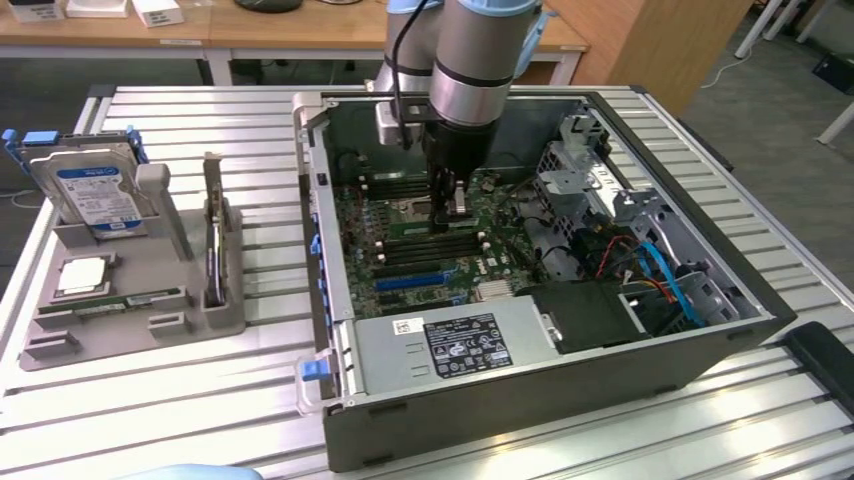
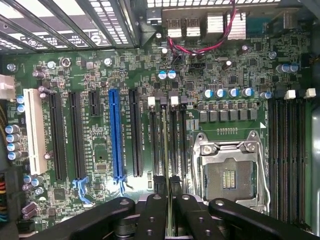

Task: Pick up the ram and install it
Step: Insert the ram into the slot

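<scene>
Ram (image 2: 173, 197): thin green stick, held on edge between the fingers of the hand (image 2: 172, 220), which is closed narrow on it. Position: inside the case (image 1: 534, 405), low over the board (image 2: 100, 150), in line with the pair of black memory slots (image 2: 167, 140) just beside the empty CPU socket (image 2: 227, 172). Progress, as judged: pick-up done, stick carried into the case and lined up with a slot; seating not confirmed, since its lower edge is hidden behind the fingers and the white slot latches (image 2: 152, 100) look unclosed. Case contents: board with blue (image 2: 116, 135) and white (image 2: 32, 130) card slots, a further bank of empty memory slots (image 2: 287, 155) on the far side of the socket, power supply (image 1: 454, 345), blue cables (image 1: 667, 285). Grey tray (image 1: 134, 330), on the tabletop (image 1: 200, 420) at the exterior view's left, well apart from the case: hard drive (image 1: 96, 195) standing upright, square silver chip (image 1: 83, 275) lying flat, a green stick (image 1: 114, 303) lying in a groove, one card (image 1: 214, 240) on edge.
</scene>
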Controlling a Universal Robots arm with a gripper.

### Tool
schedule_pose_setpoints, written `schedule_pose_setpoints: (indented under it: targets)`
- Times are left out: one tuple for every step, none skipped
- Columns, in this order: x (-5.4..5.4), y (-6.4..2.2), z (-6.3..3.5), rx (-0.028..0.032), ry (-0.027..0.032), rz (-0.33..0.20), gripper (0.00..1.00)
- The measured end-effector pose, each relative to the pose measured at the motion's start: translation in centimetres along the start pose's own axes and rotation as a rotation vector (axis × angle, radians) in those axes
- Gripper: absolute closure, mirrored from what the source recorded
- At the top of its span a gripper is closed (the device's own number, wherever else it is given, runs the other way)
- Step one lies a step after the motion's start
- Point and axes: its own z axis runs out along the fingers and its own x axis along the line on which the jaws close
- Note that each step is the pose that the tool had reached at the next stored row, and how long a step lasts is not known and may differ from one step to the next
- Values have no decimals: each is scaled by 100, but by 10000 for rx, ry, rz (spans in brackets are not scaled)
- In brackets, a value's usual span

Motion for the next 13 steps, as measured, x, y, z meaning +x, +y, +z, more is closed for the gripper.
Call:
schedule_pose_setpoints:
  targets:
    - [0,1,2,16,-1,-3,87]
    - [1,3,4,33,-1,-5,87]
    - [1,6,4,37,0,-6,87]
    - [1,5,4,37,2,-7,87]
    - [1,5,4,35,3,-7,87]
    - [1,5,5,35,2,-6,87]
    - [1,5,5,34,2,-7,87]
    - [1,5,5,34,2,-6,87]
    - [1,5,5,34,1,-7,87]
    - [1,5,5,34,1,-7,87]
    - [1,5,5,34,2,-6,87]
    - [1,5,5,34,2,-6,87]
    - [1,5,5,34,1,-6,87]
